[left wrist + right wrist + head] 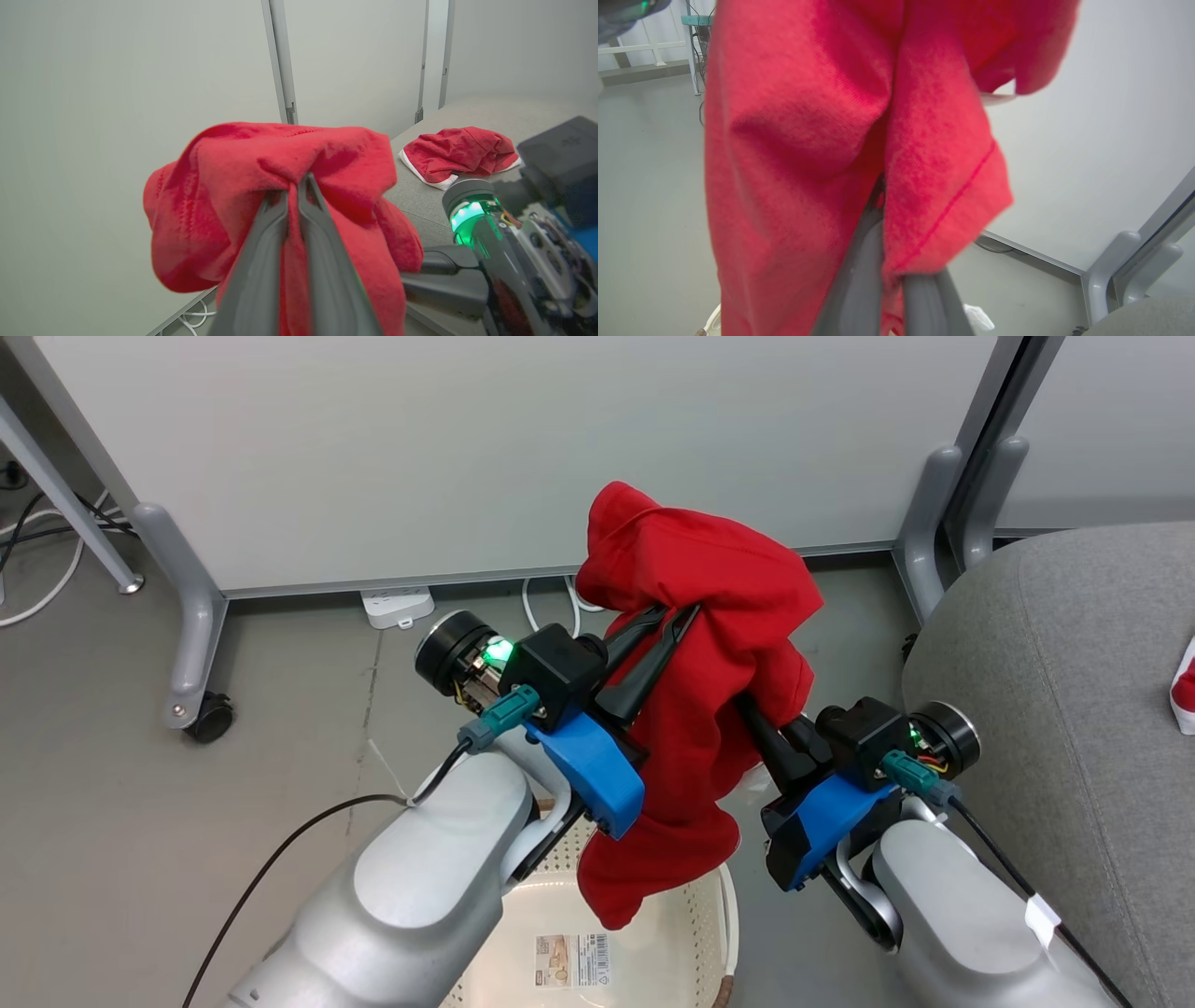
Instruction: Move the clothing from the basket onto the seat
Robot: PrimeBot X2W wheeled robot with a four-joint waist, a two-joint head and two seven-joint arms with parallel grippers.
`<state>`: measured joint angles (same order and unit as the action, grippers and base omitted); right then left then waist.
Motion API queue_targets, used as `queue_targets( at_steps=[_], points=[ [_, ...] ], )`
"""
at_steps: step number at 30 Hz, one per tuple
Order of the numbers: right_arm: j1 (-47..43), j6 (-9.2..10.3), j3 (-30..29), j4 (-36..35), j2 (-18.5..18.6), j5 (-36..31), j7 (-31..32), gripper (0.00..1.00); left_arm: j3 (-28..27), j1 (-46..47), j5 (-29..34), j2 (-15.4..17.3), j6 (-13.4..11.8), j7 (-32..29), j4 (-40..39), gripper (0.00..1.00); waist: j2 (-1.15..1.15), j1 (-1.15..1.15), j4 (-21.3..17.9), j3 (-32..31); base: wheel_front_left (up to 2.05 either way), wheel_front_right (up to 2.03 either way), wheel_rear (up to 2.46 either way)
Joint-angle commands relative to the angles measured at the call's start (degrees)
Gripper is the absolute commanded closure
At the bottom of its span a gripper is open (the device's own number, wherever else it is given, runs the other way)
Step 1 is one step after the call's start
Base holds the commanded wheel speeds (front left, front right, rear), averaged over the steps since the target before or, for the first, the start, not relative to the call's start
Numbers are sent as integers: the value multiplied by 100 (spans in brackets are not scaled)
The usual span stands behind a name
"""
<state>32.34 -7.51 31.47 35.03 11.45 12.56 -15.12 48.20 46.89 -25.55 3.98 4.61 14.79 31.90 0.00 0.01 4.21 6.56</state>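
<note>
Both left gripper & right gripper pinch red garment over basket; right hold prob. shallow, so swing slow to seat.

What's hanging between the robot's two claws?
A red garment, pinched by both the left gripper and the right gripper, hanging above the basket in the head view.

A smooth grey floor is bounded by pale partition panels, which are carried on grey metal legs, one fitted with a black castor. A white power strip and loose cables are laid along the base. A slanted table leg is seen at the left.
</note>
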Motion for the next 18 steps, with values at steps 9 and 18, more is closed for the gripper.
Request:
queue_targets(
  at_steps=[9,18],
  points=[
    [-26,5,0,-31,-7,82,-4,100,19,37,-25,42,-31,45,45,100,0,-1,-51,-47,0,0,0],
    [-68,4,1,-46,16,101,-4,100,44,6,-43,45,-48,49,90,100,0,-1,-66,-82,0,0,0]
  ],
)
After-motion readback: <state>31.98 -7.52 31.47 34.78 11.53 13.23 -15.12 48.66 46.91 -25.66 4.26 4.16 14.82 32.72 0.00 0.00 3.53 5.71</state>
